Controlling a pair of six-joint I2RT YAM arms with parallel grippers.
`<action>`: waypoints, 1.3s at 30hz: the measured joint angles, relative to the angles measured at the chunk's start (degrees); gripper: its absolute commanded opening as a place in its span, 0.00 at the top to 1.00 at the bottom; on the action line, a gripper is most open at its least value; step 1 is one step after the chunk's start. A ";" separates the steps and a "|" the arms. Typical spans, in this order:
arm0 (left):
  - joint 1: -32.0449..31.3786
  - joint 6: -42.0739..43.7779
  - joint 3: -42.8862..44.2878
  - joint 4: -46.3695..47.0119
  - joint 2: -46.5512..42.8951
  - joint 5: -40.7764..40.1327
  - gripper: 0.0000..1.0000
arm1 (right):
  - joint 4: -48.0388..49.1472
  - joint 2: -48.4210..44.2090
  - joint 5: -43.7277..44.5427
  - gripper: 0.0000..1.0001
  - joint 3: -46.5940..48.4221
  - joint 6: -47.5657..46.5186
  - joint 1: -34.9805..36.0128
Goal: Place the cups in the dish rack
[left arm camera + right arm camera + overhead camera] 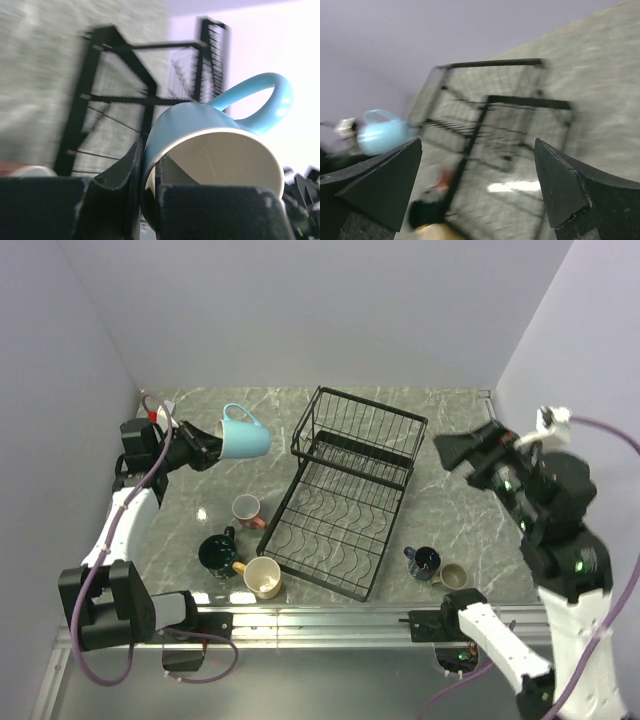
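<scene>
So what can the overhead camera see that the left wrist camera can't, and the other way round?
Only overhead: the dark teal-green mug, yellow-cream mug, navy mug and beige-grey mug on the table. Only left wrist: the cream inside of the light blue mug, with the left gripper pinching its wall, one finger inside, one outside. Both: that mug held on its side, and the black wire dish rack beyond it.

Place: robot test cell, lab.
Walls: plain lilac panels [330, 310] left, far, right.
Surface: marble-pattern table [455, 525].
Near edge: metal rail [330, 616] bearing two robot arms [125, 515].
Wiring: loose purple cables [600, 427].
Props: dish rack [350, 502], mugs [263, 578], staged.
</scene>
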 measured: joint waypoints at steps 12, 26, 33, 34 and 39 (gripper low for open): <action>0.96 -29.31 -15.89 32.24 -5.25 9.40 1.00 | 4.48 31.45 4.90 0.00 26.16 9.20 43.91; 1.46 -54.84 -23.78 69.55 -5.49 4.09 0.99 | 25.05 32.24 -2.60 0.00 6.84 22.75 46.23; 0.76 -57.35 -24.98 73.96 -5.86 -0.87 1.00 | 35.58 38.88 -3.52 0.00 12.22 23.89 46.10; 0.50 -57.59 -24.92 74.05 -6.14 -1.31 0.99 | 36.33 40.19 -3.67 0.00 13.38 23.80 46.03; -0.42 -57.94 -22.67 72.46 -9.55 -2.12 1.00 | 38.60 45.83 -4.15 0.00 17.03 22.82 45.81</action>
